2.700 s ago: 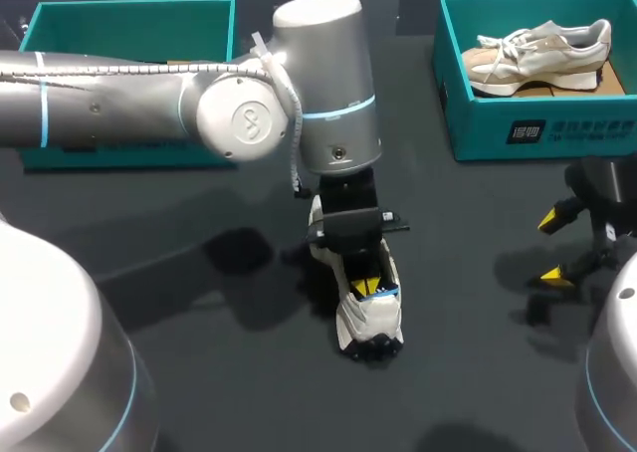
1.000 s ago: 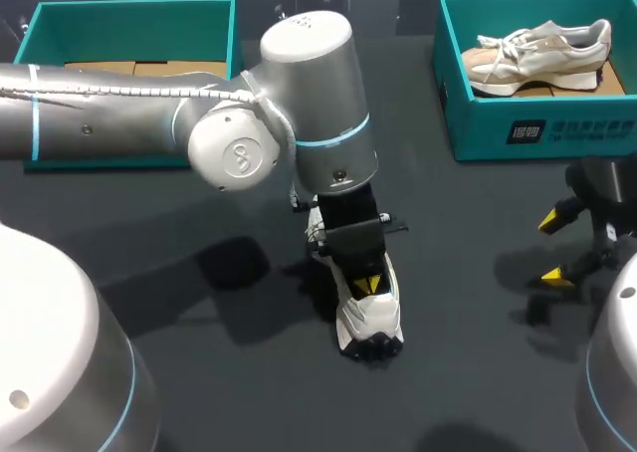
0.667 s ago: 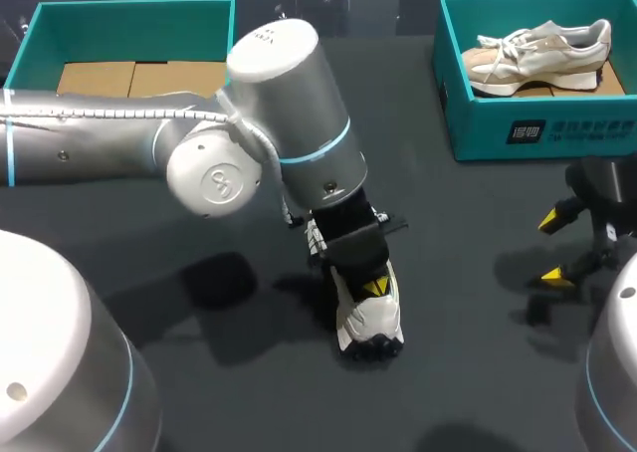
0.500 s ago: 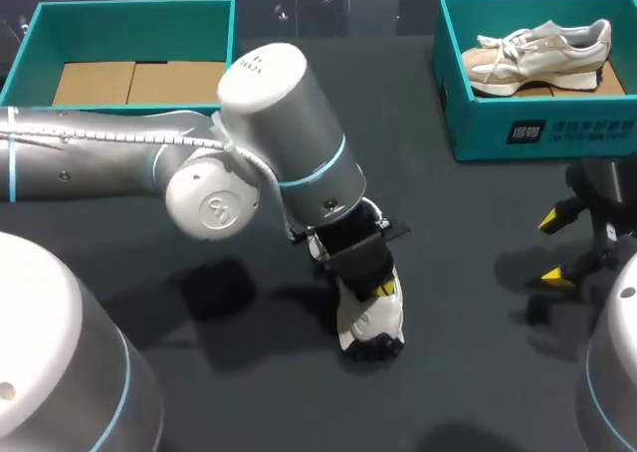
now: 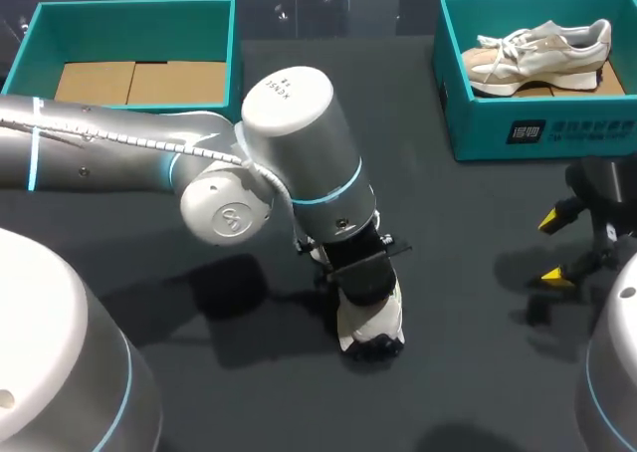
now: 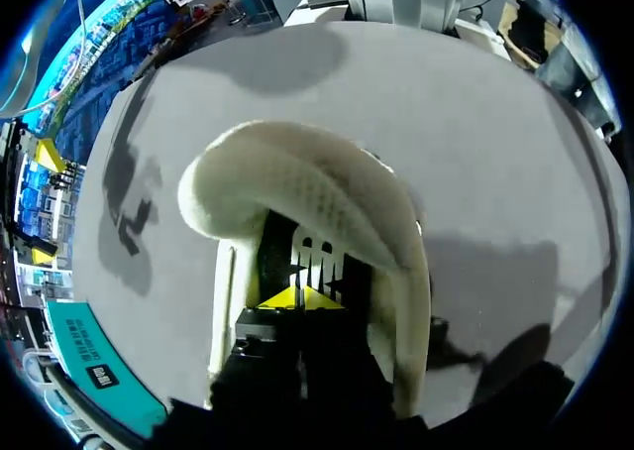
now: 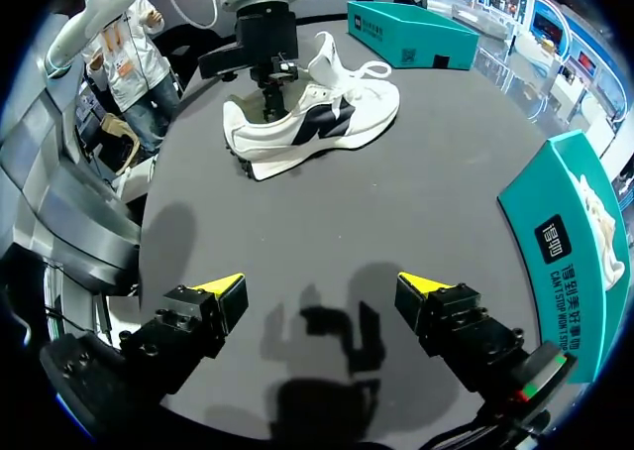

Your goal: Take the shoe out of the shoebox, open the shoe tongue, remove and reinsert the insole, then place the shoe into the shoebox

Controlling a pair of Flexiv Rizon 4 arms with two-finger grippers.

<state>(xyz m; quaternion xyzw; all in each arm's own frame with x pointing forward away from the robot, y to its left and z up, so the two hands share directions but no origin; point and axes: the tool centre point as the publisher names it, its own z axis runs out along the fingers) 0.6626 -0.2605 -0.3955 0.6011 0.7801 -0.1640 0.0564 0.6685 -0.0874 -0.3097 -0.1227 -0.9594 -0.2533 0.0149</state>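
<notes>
A white shoe (image 5: 371,325) with black marks lies on the dark table near the middle, outside both boxes. My left arm (image 5: 299,158) comes over it from the left, and its gripper (image 6: 297,297) is down inside the shoe's opening, just behind the padded heel collar (image 6: 297,182). Its yellow tips are pressed together, shut, against the dark printed insole (image 6: 319,262); whether they pinch it is hidden. In the right wrist view the shoe (image 7: 327,123) lies on its sole with that gripper (image 7: 269,101) in it. My right gripper (image 7: 322,286) hangs open and empty over bare table, well away from the shoe.
A teal shoebox (image 5: 40,34) with cardboard in its bottom stands at the back left. Another teal box (image 5: 542,128) at the back right holds a beige shoe (image 5: 537,54). My right gripper (image 5: 559,245) is near the right edge.
My left arm's wrist has swung and tilted over the shoe, and the gripper has gone deeper; its yellow tips no longer show from above. The shoe and the right arm have stayed put.
</notes>
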